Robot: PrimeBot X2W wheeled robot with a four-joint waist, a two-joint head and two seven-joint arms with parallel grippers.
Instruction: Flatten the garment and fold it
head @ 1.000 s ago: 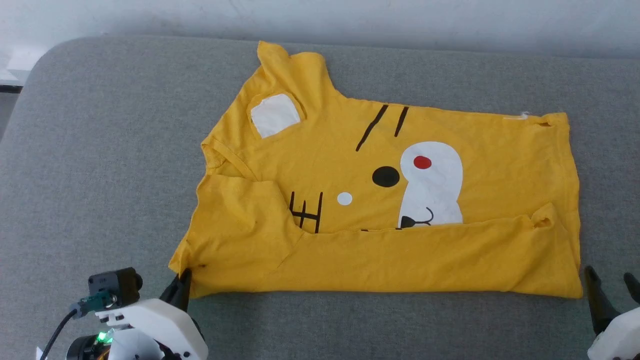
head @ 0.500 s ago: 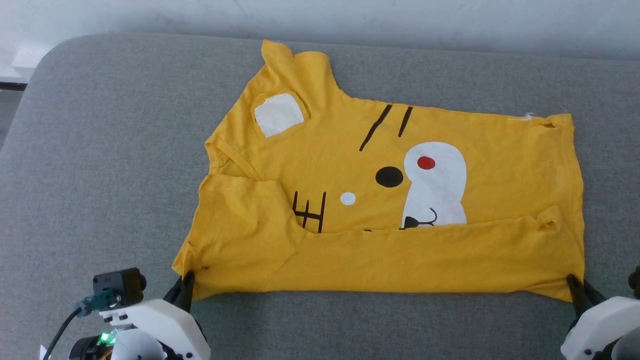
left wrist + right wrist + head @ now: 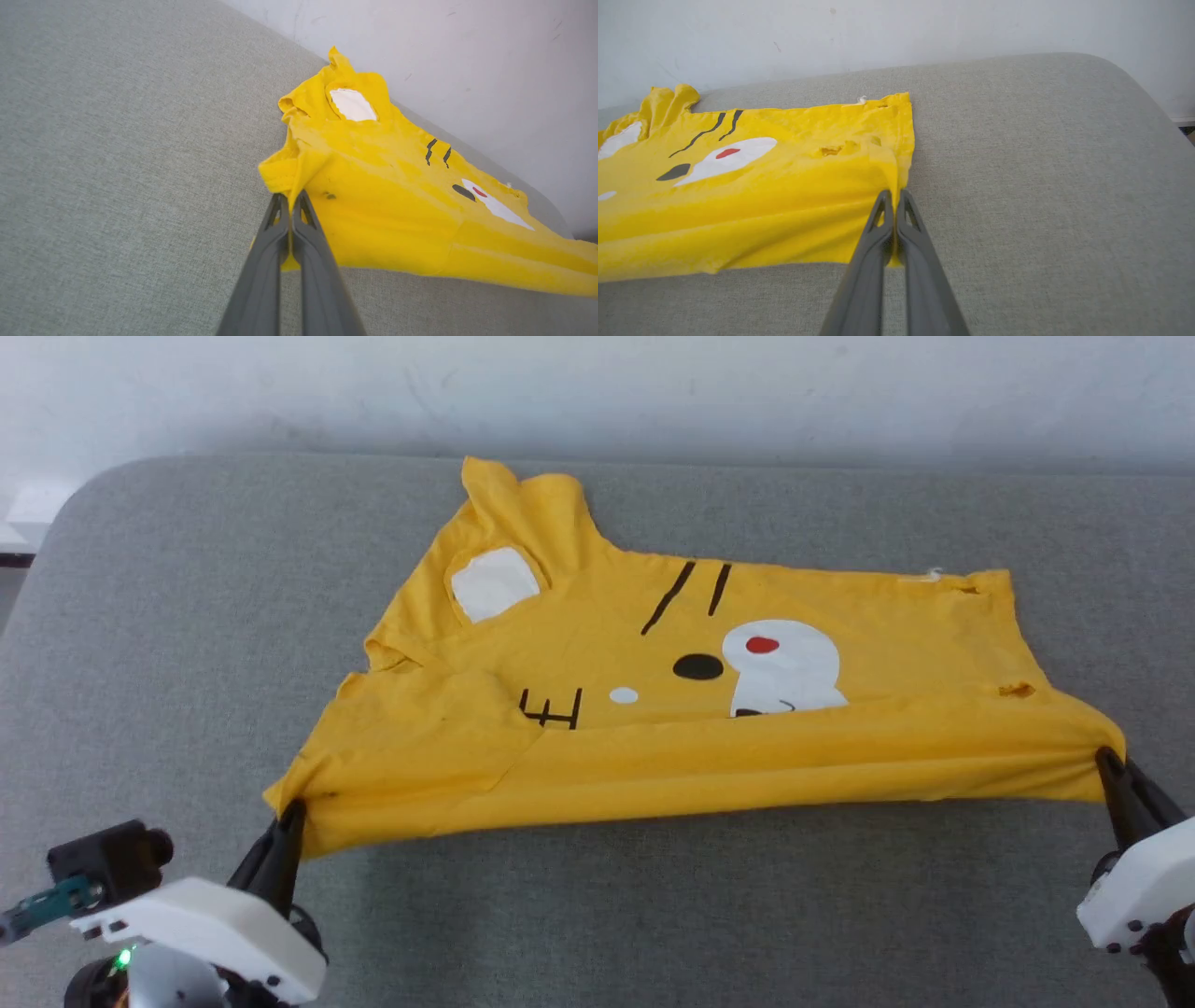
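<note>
Spanning nearly the whole scene, the grey padded bench (image 3: 187, 616) carries the garment (image 3: 653, 644), which lies sideways on it: collar and sleeve to the left, hem to the right, printed face up. Its far half rests flat on the bench. Its near half is a plain yellow band (image 3: 709, 775) already folded over the lower part of the print, and it is raised off the bench and pulled straight between your two arms. Your left tool (image 3: 285, 821) is closed on the near left corner. Your right tool (image 3: 1109, 767) is closed on the near right corner at the hem. Both wrist views show cloth pinched between fingers pressed together. By the look of it you are in a lengthwise fold, with the near edge lifted and tensioned. The next move likely calls for lowering both corners at the same pace, then setting the band back down still folded and letting go. Uneven pull could skew the crease or drag the far sleeve (image 3: 523, 509). A small hole (image 3: 1016, 690) sits near the right corner, so keep the tension gentle there.
</note>
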